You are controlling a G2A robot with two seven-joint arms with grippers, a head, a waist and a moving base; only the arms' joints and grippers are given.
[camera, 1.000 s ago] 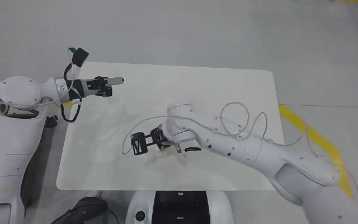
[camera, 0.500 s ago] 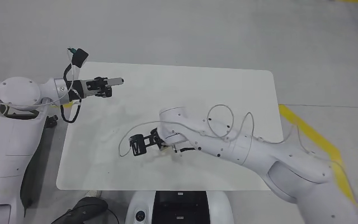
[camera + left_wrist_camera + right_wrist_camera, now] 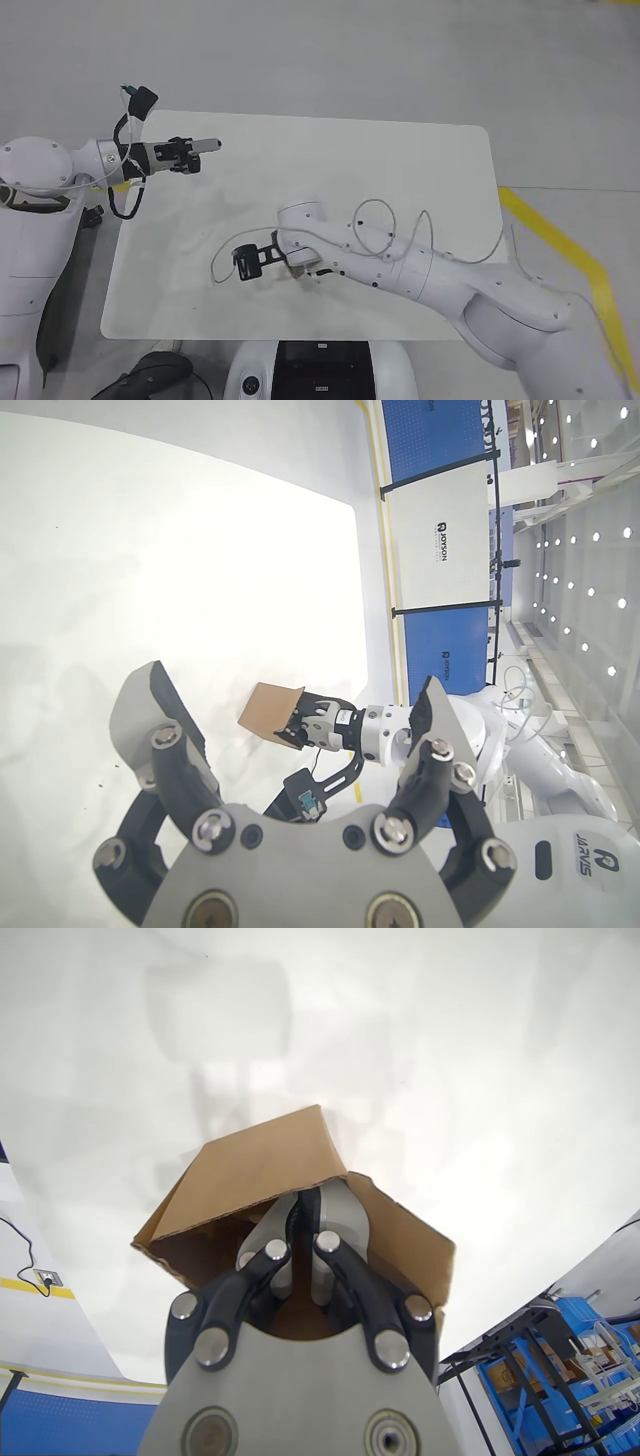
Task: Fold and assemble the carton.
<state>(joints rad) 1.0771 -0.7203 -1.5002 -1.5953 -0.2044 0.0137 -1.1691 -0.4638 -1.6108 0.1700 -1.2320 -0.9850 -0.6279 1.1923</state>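
Note:
My right gripper (image 3: 302,1200) is shut on a wall of the brown carton (image 3: 260,1173), with its fingers reaching inside the open end. The left wrist view shows this carton (image 3: 270,712) held just above the white table (image 3: 400,170), tilted, with the right gripper (image 3: 300,722) behind it. Seen from above, the right arm's wrist (image 3: 300,245) lies over the front middle of the table and hides the carton. My left gripper (image 3: 292,674) is open and holds nothing. It hovers over the table's back left corner (image 3: 205,145), well away from the carton.
A thin cable (image 3: 400,215) loops loosely over the right arm, and another trails from its wrist camera (image 3: 245,262). A yellow floor line (image 3: 545,225) runs past the table's right side. The table's front edge (image 3: 200,335) is close to the wrist.
The right arm's wrist has shifted a little left and toward the front edge, and its forearm has swung lower. The left arm has not moved.

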